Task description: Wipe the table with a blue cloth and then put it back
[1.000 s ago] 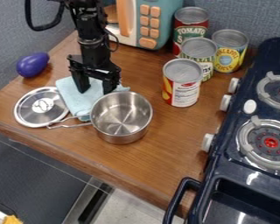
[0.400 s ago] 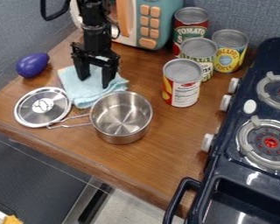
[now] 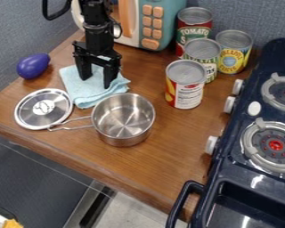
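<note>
Cloth (image 3: 92, 92) farther back, w/ jaws wide apart on top.

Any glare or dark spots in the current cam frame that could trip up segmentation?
Camera view: bright reflections on the pot and lid; highlights on the dark stove, including its front tray; the black gripper stands out well against the pale blue cloth.

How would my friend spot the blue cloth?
On the brown wooden table, find the black two-finger gripper. Under it lies a light-blue fabric cloth, beside a round silver lid and shiny metal pot. It's the wrinkly one; they're smooth and shiny.
</note>
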Tool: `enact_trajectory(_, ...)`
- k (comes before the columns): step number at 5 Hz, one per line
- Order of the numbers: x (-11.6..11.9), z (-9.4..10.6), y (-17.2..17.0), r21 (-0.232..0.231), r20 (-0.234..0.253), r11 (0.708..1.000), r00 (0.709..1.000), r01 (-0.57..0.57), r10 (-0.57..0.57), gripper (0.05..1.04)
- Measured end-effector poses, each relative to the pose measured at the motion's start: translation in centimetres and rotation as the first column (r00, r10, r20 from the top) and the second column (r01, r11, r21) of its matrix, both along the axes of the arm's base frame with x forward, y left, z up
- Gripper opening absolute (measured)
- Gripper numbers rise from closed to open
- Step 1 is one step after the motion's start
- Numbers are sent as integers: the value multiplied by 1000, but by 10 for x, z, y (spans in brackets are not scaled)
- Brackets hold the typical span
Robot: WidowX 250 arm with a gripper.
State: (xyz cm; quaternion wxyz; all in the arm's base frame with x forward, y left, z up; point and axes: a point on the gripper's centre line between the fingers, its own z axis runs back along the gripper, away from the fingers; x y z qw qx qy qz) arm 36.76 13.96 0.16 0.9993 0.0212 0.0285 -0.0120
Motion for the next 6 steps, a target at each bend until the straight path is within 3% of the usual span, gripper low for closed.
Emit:
enact_trajectory(4,-19,5,-7,22,29,999,999,-38,37,1000)
enact_trajectory(5,-18,11,-7,19,8,1000,1000,-19,19,1000)
enact_trajectory(6,-11,27,-12,30,39,999,999,-19,18,1000)
